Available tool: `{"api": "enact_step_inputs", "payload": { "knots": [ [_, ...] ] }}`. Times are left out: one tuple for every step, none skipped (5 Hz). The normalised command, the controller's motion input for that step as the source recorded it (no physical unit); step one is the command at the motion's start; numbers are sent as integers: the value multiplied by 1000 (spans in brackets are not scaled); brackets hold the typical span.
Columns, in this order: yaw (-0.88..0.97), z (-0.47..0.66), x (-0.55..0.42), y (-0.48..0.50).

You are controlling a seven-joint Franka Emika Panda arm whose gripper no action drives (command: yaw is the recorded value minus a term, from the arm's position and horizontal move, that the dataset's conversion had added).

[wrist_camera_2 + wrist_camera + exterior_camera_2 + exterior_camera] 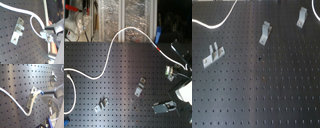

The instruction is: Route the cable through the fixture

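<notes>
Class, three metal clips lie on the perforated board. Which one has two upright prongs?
The wide bracket at the first exterior view's left. The bent strip and the smallest clip are single narrow pieces.

Matt blk perforated board [267, 95], metal clips [265, 34]

in the second exterior view the arm shows near the dark perforated metal board [119, 75] as a black angular body at the board's far corner, ending in a rounded white housing [185, 93]. next to that housing, lying over the board, sits a grey box-shaped block with a blue edge [165, 107]. in both wrist views the grey metal gripper [49, 35] appears as flat, angular, brushed plates with straight edges, joined at a small round fastener. in the first wrist view a blurred blue part [50, 123] sits below the gripper [50, 97], beside a pale casing.
</notes>
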Motion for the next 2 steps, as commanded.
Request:
{"api": "enact_step_inputs", "payload": {
  "knots": [
    [0, 0, -9, 8],
    [0, 2, -27, 99]
  ]
}}
